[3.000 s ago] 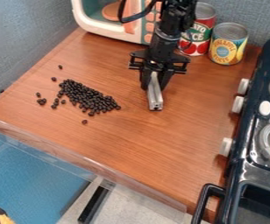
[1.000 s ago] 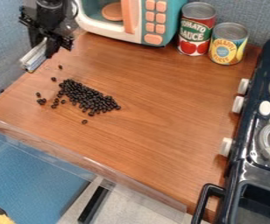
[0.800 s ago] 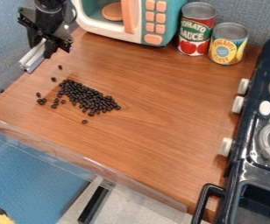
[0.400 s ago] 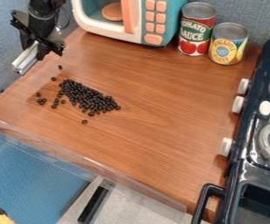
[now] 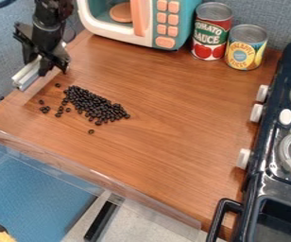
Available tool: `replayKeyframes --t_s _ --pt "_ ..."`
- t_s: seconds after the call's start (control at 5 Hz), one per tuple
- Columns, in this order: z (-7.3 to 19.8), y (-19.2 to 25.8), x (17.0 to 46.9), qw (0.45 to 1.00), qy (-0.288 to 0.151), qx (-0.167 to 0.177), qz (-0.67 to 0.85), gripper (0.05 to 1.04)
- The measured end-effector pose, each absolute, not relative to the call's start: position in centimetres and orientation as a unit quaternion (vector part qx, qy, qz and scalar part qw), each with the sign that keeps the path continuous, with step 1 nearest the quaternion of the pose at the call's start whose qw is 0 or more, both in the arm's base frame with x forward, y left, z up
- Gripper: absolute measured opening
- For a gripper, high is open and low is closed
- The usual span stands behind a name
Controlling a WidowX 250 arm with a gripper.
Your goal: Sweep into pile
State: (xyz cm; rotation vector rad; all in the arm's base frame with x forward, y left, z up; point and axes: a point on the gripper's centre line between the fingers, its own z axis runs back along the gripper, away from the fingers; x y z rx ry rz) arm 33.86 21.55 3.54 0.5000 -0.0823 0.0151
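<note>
At the upper left, by the counter's left edge, the black gripper (image 5: 37,65) is shut on a silver metal bar (image 5: 27,75) that sticks out down and to the left. The dark beans (image 5: 94,104) lie in an elongated cluster on the left part of the wooden counter, below and to the right of the gripper. Several stray beans (image 5: 44,109) lie left of the cluster, one bean (image 5: 91,131) lies below it, and another bean (image 5: 57,85) lies above it, close to the gripper.
A toy microwave (image 5: 167,23) stands at the back. Right of it are a red can (image 5: 211,32) and a yellow can (image 5: 246,47). A toy stove (image 5: 271,142) with white knobs lines the right side. A clear strip (image 5: 98,177) runs along the counter's front edge.
From above the middle of the counter, the gripper has moved left with the bar to the left edge, then lowered a little. The beans lie as before.
</note>
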Motion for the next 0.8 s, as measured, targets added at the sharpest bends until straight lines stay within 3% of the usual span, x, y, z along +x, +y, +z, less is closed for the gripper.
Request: replayKeyframes --t_s 0.8 --pt "2.3 21.5 34.4 0.968 -0.043 0.247 0.014 0.385"
